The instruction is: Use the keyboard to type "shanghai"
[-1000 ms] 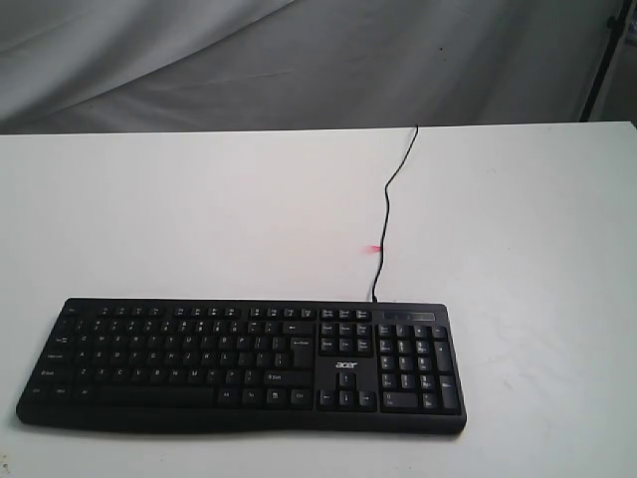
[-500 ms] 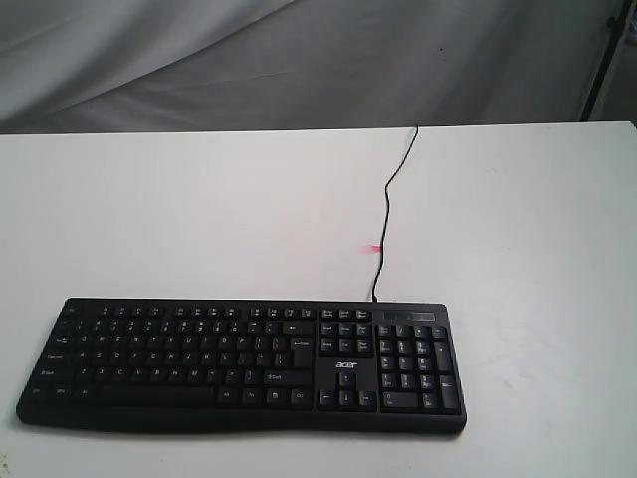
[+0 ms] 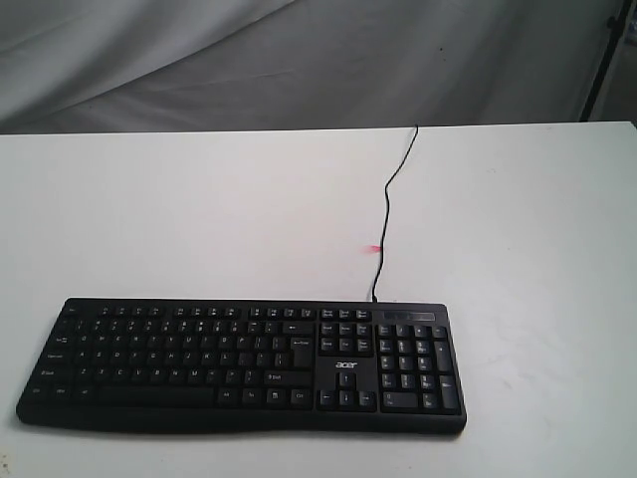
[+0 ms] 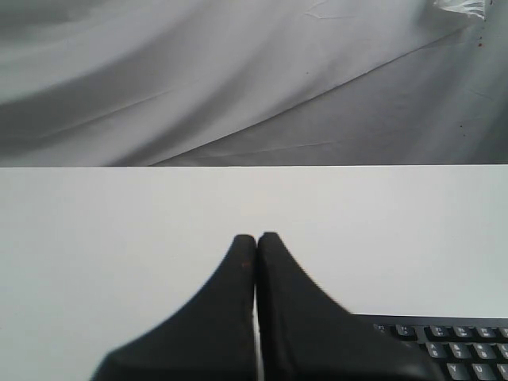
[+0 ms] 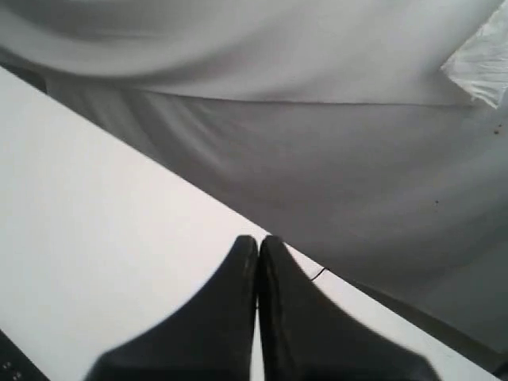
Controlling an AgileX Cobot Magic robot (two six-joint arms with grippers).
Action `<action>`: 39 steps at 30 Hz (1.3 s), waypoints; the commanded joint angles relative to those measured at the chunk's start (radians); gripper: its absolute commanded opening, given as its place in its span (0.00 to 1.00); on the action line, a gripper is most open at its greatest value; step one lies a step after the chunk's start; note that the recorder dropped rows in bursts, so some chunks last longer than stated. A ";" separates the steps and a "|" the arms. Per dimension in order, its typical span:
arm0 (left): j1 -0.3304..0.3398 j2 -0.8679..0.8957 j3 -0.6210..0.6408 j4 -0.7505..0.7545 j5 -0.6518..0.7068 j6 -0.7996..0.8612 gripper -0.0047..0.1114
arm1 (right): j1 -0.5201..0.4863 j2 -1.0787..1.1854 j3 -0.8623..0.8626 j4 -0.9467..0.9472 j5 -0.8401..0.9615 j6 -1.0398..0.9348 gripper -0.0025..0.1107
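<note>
So the keyboard (image 3: 244, 363) is lying flat on the white table (image 3: 199, 199), down by the near edge and a bit left of centre in the exterior view. The number pad end is toward the right, with the little acer logo just left of it. Its thin black cable (image 3: 388, 194) comes out of the back edge near the number pad and wiggles off to the far edge of the table. There's a tiny red glowing spot (image 3: 373, 248) right beside the cable, can't tell what it is. A grey cloth backdrop (image 3: 299, 60) hangs behind the table.

On the left gripper (image 4: 255, 238) the two black fingers are pressed together tip to tip with nothing between them. The tips sit over bare white table, and a corner of the keyboard's keys peeks out beside the fingers in the left wrist view. The right gripper (image 5: 258, 240) is the same deal, fingers closed flush and holding nothing, pointing toward the table edge and the cloth. A short bit of the cable shows just past its fingertips
</note>
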 commanded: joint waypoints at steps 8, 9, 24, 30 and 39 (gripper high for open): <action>-0.004 0.003 0.001 -0.004 -0.003 -0.001 0.05 | -0.001 0.152 -0.006 0.070 -0.082 -0.056 0.02; -0.004 0.003 0.001 -0.004 -0.003 -0.001 0.05 | -0.001 0.159 -0.006 0.092 -0.098 -0.056 0.02; -0.004 0.003 0.001 -0.004 -0.003 -0.001 0.05 | -0.001 0.325 -0.006 0.310 -0.245 -0.081 0.02; -0.004 0.003 0.001 -0.004 -0.003 -0.001 0.05 | 0.020 0.505 -0.006 0.310 -0.079 -0.303 0.02; -0.004 0.003 0.001 -0.004 -0.003 -0.001 0.05 | 0.204 0.715 -0.006 0.310 -0.123 -0.549 0.02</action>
